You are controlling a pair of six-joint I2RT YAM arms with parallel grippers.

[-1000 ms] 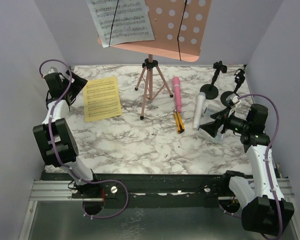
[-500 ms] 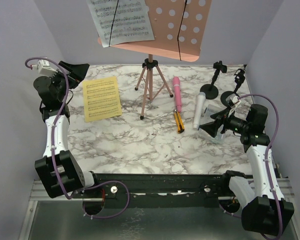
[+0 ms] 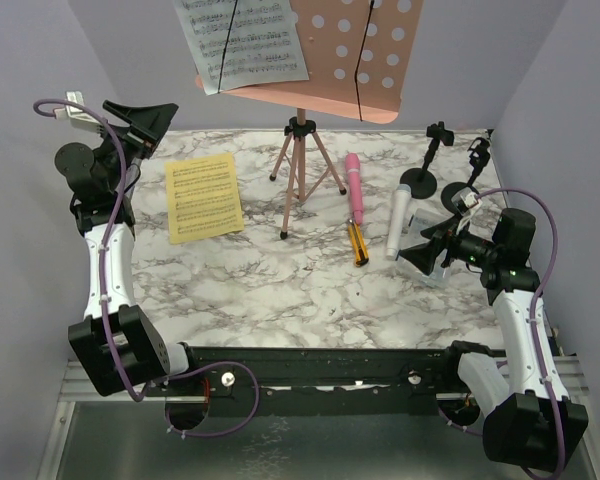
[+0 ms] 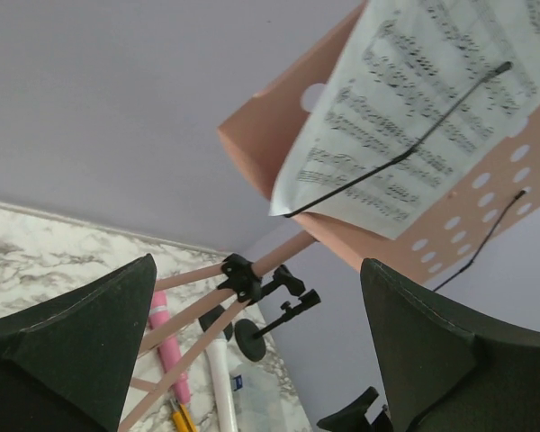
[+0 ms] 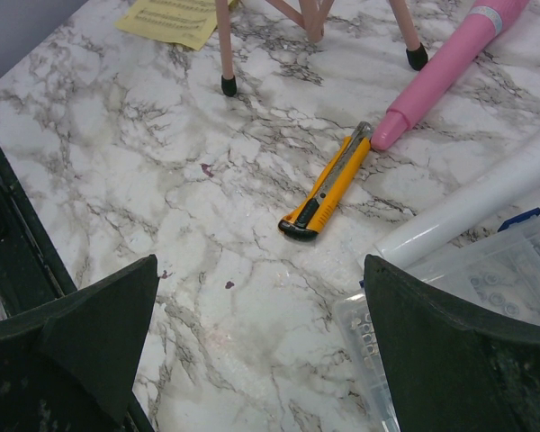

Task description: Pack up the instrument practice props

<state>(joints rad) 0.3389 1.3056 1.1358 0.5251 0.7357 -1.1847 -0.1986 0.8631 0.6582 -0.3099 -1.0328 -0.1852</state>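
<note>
The pink perforated music rack (image 3: 365,60) stands on its pink tripod (image 3: 302,170) at the back middle, with a white sheet-music page (image 3: 242,40) clipped on it. A yellow page (image 3: 204,196) lies flat left of the tripod. The pink microphone (image 3: 355,187) and the grey-white microphone (image 3: 399,220) lie right of the tripod. Two black round-based mic mounts (image 3: 426,165) stand at the back right. My left gripper (image 3: 140,117) is open, raised at the far left, facing the rack (image 4: 450,216). My right gripper (image 3: 425,255) is open and empty, held well above the table near the grey-white microphone (image 5: 486,202).
A yellow-and-black cutter (image 3: 359,243) lies below the pink microphone, also in the right wrist view (image 5: 328,184). A clear plastic box (image 5: 459,315) sits under my right gripper. Purple walls close in the marble table (image 3: 280,290) on three sides.
My left arm has risen and swung its gripper up from the table's back left corner toward the rack. The right arm has not moved.
</note>
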